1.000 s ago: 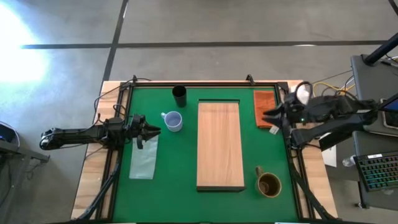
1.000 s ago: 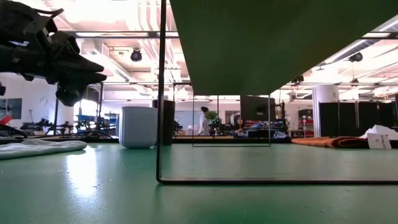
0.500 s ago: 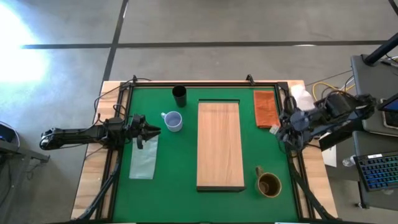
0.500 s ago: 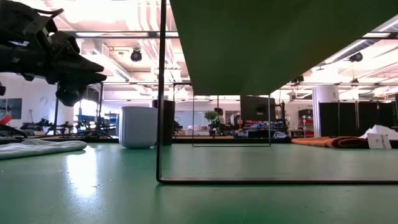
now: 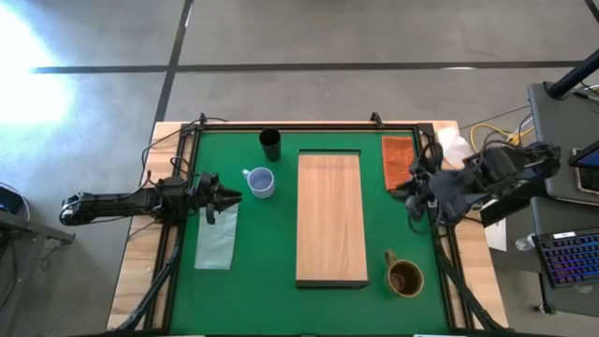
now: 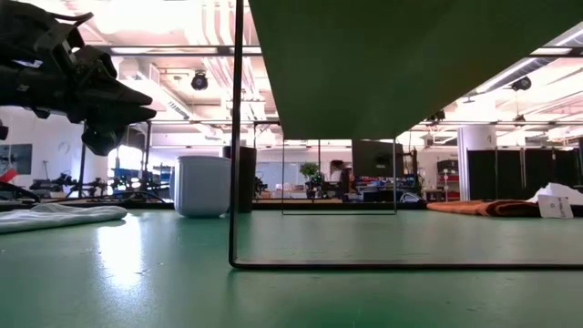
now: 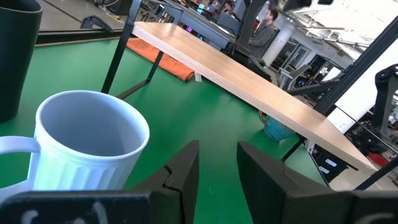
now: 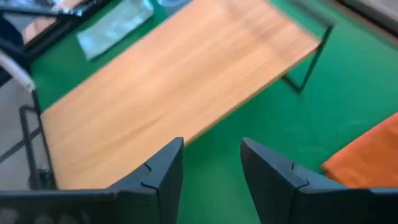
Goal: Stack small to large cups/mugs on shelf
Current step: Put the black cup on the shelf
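The pale blue-white mug (image 5: pixel 260 182) stands upright on the green mat, left of the light-wood shelf (image 5: pixel 329 218). It also shows in the left wrist view (image 7: pixel 87 149) and the low view (image 6: pixel 202 185). The black tumbler (image 5: pixel 270 143) stands at the far side, beside the shelf's far left corner. The brown-olive mug (image 5: pixel 404 277) stands near the shelf's near right corner. My left gripper (image 5: pixel 229 197) (image 7: pixel 217 155) is open and empty, above the mat just left of the pale mug. My right gripper (image 5: pixel 412 192) (image 8: pixel 211 155) is open and empty, by the orange-red cloth's near end, facing the shelf.
The orange-red cloth (image 5: pixel 399 161) lies flat right of the shelf. A pale green cloth (image 5: pixel 217 234) lies below my left gripper. The shelf stands on thin black legs (image 6: pixel 234 137) with free space beneath. A black frame (image 5: pixel 281 128) rims the mat.
My right arm has drawn back toward the table's right edge and then come a little leftward again. Its gripper has turned toward the shelf and now stands slightly nearer the table's near edge than before. The cups have not moved.
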Controlling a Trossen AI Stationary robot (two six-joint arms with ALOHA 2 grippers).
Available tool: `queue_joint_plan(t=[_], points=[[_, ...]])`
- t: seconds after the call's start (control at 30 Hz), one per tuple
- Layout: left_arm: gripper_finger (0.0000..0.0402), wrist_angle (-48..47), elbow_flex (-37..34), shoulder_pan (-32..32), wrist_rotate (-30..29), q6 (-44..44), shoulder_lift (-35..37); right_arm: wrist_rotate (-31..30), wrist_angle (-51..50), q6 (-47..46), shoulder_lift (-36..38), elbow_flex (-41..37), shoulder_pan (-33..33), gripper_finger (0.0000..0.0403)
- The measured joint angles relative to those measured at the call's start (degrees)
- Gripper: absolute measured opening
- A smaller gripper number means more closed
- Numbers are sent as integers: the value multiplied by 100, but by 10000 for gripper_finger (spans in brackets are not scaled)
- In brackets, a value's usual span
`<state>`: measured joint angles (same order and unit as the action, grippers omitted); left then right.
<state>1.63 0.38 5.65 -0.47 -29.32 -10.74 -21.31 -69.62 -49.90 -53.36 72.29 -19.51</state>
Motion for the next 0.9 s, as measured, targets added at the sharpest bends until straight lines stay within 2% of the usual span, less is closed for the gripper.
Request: queue_joint_plan(t=[0.27,0.37,0.5,0.57,0.7,0.8,0.9], points=[[94,2,0,2,-3,2,0,422,4,1007,85,231,927,150],[94,191,0,2,-441,-62,-21,483,4,1169,83,234,1034,150],[94,831,-1,-5,-537,-1189,-59,277,180,1397,2,234,1157,150],[94,1069,-2,-4,-1030,-1516,-95,92,408,1379,-43,232,1264,150],[94,1416,-2,-3,-1765,-1424,-131,-163,833,1181,-113,232,1580,150],[94,1863,-2,-3,-2566,-997,-173,-485,937,670,-161,229,1829,146],[94,2722,-2,-3,-3341,-226,-170,-715,913,205,-201,228,2033,144]])
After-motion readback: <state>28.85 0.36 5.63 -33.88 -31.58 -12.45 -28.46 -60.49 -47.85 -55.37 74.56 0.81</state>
